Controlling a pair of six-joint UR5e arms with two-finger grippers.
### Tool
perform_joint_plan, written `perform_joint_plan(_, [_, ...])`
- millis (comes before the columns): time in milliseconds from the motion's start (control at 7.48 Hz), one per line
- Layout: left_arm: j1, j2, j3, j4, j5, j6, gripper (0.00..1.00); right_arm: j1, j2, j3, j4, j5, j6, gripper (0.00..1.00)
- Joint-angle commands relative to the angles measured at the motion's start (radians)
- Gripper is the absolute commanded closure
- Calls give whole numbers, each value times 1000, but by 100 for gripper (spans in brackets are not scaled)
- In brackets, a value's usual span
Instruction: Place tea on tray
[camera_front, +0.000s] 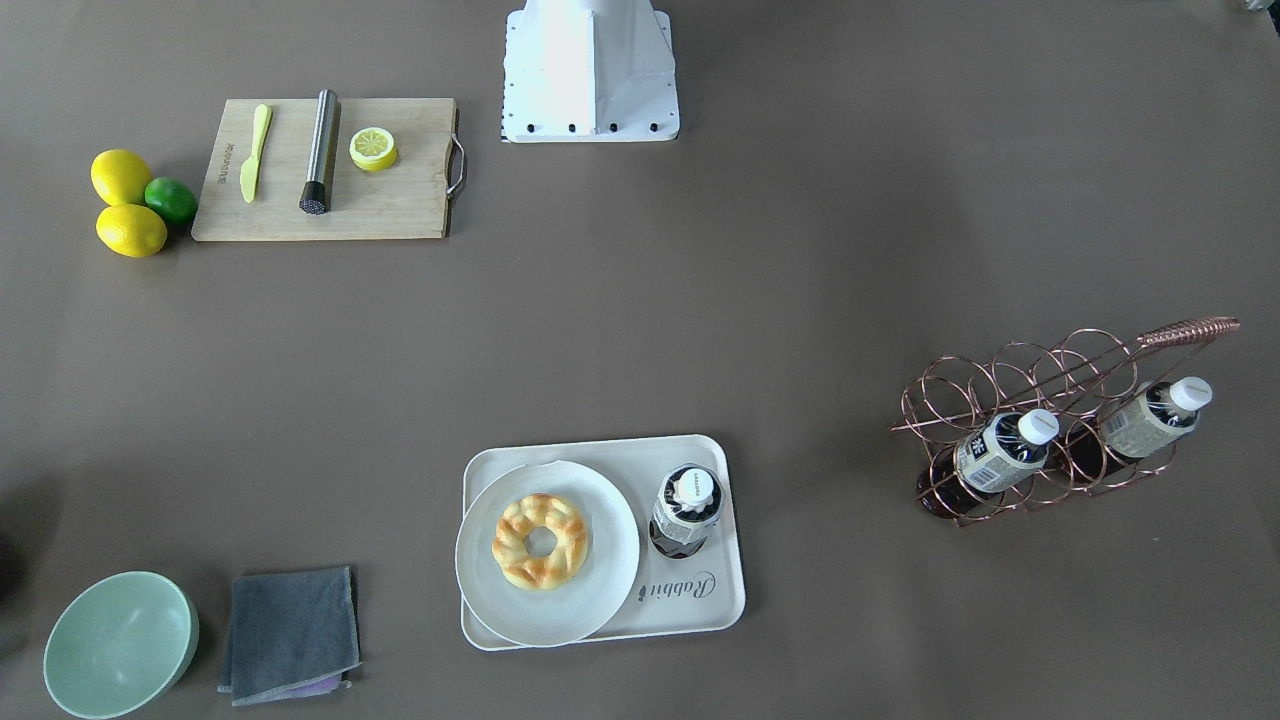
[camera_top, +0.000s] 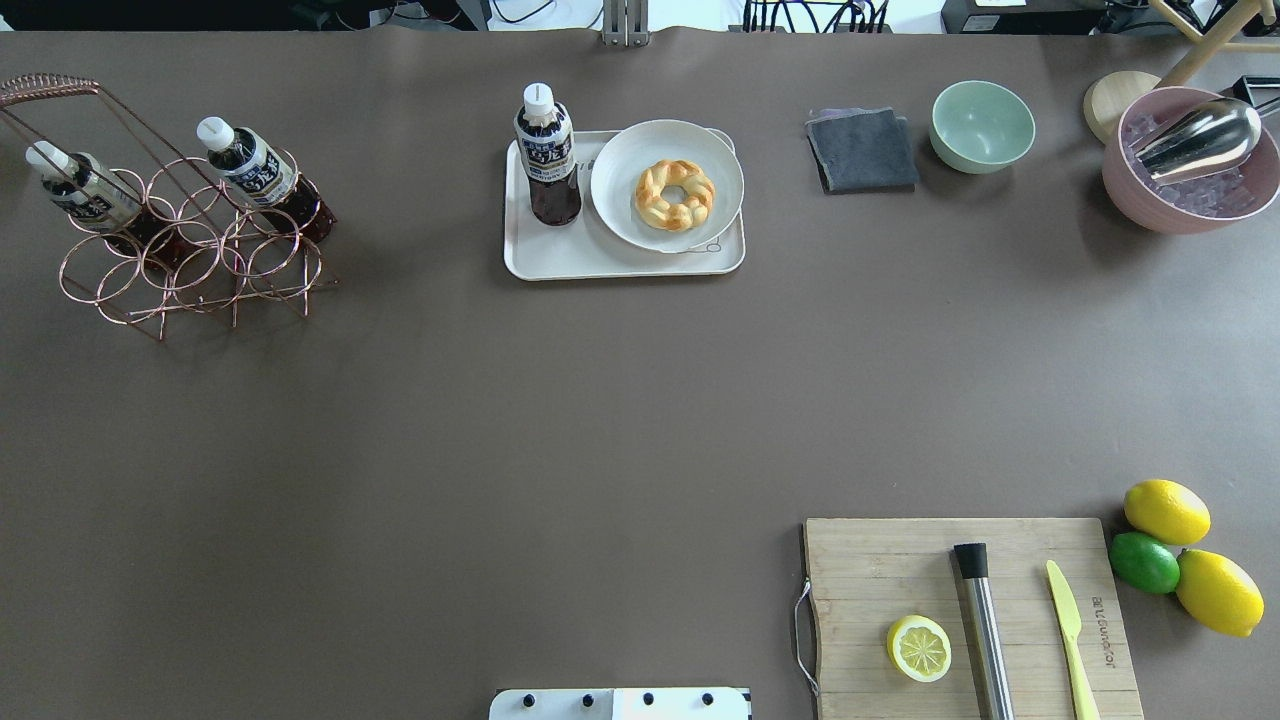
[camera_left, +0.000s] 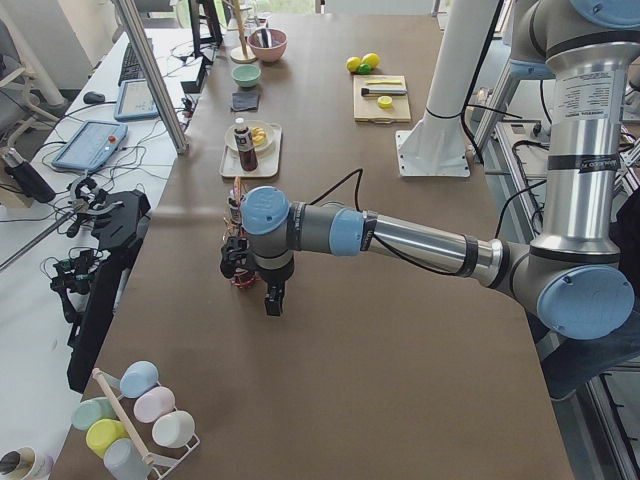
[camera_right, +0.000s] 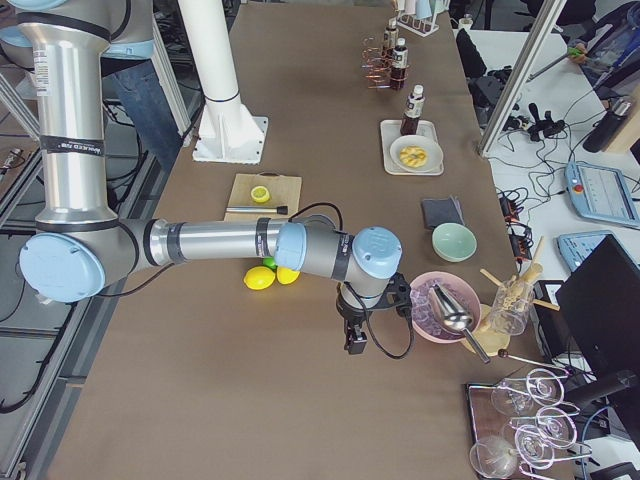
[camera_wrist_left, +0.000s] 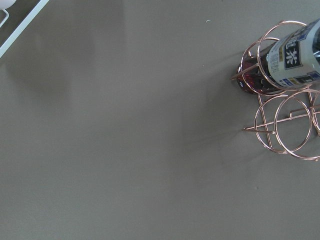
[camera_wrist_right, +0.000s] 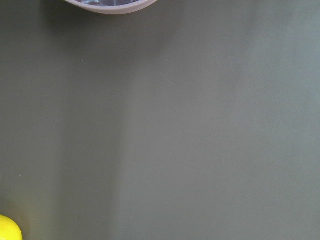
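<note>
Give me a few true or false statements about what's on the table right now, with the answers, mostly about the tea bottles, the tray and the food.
1. A clear plastic tea bottle with a white cap stands upright on the off-white rectangular tray. True.
2. Three such bottles sit in the copper wire rack. False: it holds two.
3. The braided ring-shaped pastry lies on the round white plate. True.
4. The halved lemon sits in the pale green bowl. False: it lies on the wooden cutting board, and the bowl is empty.
</note>
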Motion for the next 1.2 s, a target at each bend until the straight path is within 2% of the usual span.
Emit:
perform_joint_plan(0, [-7,5,-40,-1,2,-2,3,0,1,17,-13,6,6,0])
perform_joint_plan(134, [-40,4,-56,-1,5,-2,3,0,6,23,-11,6,6,0])
perform_joint_plan(1070, [-42,4,-40,-7,6,1,3,-3,10,43,-11,-12,4,0])
